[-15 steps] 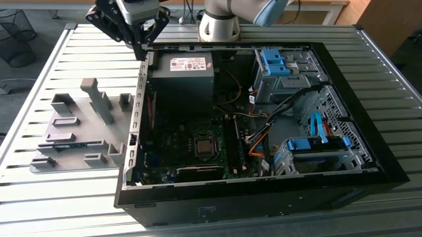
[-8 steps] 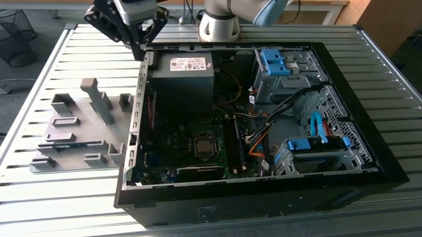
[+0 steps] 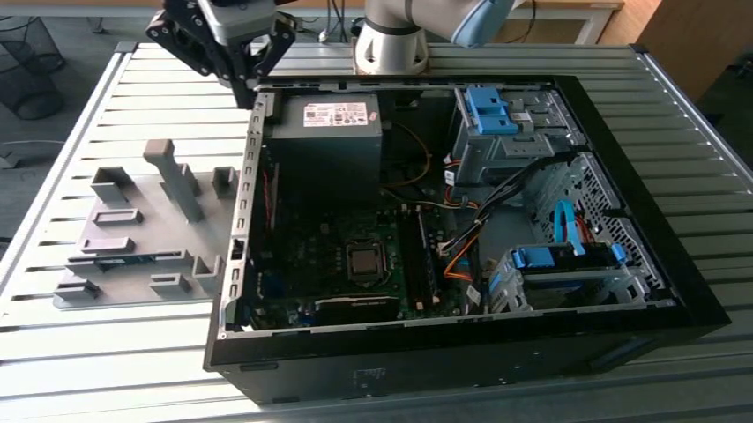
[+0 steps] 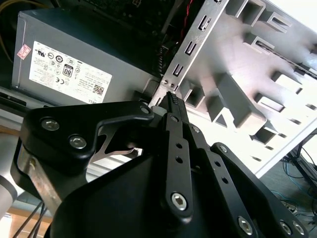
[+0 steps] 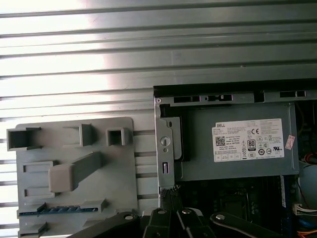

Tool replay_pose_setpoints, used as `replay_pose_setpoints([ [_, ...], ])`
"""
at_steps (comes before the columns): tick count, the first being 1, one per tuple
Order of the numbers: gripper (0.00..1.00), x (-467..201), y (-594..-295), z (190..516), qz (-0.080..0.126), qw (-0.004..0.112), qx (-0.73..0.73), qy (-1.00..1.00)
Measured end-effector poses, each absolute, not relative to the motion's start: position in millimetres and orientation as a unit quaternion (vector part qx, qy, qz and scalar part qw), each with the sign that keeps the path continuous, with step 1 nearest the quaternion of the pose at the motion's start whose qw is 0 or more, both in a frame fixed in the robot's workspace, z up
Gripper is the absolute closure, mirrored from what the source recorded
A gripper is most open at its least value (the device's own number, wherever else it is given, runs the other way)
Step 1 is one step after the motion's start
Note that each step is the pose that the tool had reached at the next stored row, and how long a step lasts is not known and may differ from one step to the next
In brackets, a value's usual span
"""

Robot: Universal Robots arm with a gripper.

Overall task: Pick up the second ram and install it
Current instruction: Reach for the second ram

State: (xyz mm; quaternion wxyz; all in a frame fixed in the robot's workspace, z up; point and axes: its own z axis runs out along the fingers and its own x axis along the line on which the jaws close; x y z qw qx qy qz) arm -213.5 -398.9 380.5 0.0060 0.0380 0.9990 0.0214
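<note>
The second ram [image 3: 115,258] is a thin blue strip lying edge-up in a long slot of the grey fixture plate [image 3: 130,189], on the exterior view's left of the computer case; the first wrist view shows the ram [image 5: 59,209] in the same slot. My gripper [image 3: 250,95] hangs above the case's far corner, over the case wall between the fixture and the power supply [image 3: 326,132]. It is well away from the ram. Its fingers [image 4: 173,106] are pressed together with nothing between them, and the fingertips [image 5: 167,192] point down at the case wall.
The open black case [image 3: 659,291] holds the motherboard with dark memory slots [image 3: 419,256], loose cables, and light-blue drive brackets [image 3: 488,110] on the exterior view's right. The fixture has raised grey blocks [image 3: 176,176]. Everything stands on a slatted metal table [image 3: 106,370].
</note>
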Motion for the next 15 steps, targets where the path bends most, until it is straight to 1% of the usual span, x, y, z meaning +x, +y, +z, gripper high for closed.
replay_pose_setpoints([
  [15, 0.90, -218.4, -398.9, 379.4, 0.021, 0.005, 0.038, 0.999],
])
